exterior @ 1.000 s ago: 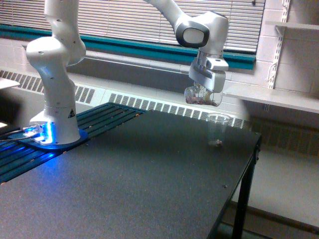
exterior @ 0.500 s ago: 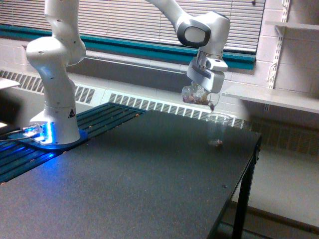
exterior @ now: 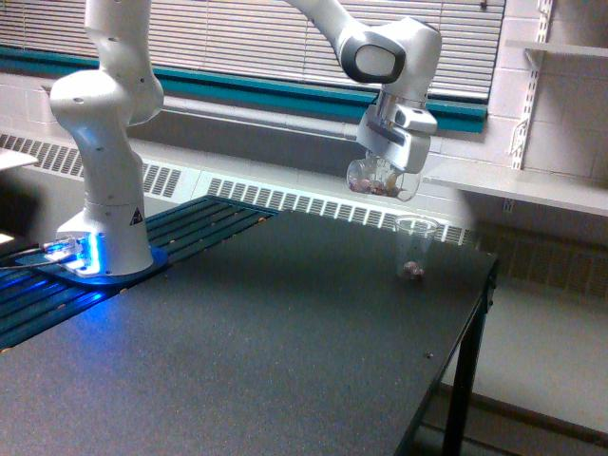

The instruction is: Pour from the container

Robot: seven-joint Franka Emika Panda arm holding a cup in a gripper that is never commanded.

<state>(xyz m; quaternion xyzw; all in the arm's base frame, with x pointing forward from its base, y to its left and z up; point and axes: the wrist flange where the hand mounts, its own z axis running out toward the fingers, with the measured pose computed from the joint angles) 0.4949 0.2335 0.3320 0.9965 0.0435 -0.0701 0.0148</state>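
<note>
Gripping the container (exterior: 378, 180), the hand (exterior: 391, 161) hangs in the air above the far right part of the dark tabletop (exterior: 247, 342), up and slightly toward the exterior view's left of the tall clear cup (exterior: 414, 249). Hand is closed on the container; fingers mostly hidden behind the white hand housing, so exact contact points can't be made out. Container is a small clear plastic mug, tipped over toward the cup, pinkish-brown bits showing through its wall. It does not touch the cup; there is an air gap between them.

Tall clear cup stands upright on the tabletop near the far right edge, handleless, tapered, with a small clump of pinkish-brown bits (exterior: 412, 271) at its bottom.

White Franka arm (exterior: 380, 47) arcs down from the top of the view to the hand. Its base column (exterior: 104, 142) stands at the exterior view's left on a blue-lit mount (exterior: 81, 256). Behind: window blinds (exterior: 237, 38), teal sill strip, radiator grille (exterior: 304, 201), white wall shelf (exterior: 532, 185) at the exterior view's right. Tabletop otherwise plain dark speckled surface, black table leg (exterior: 461, 399) visible at the right.
</note>
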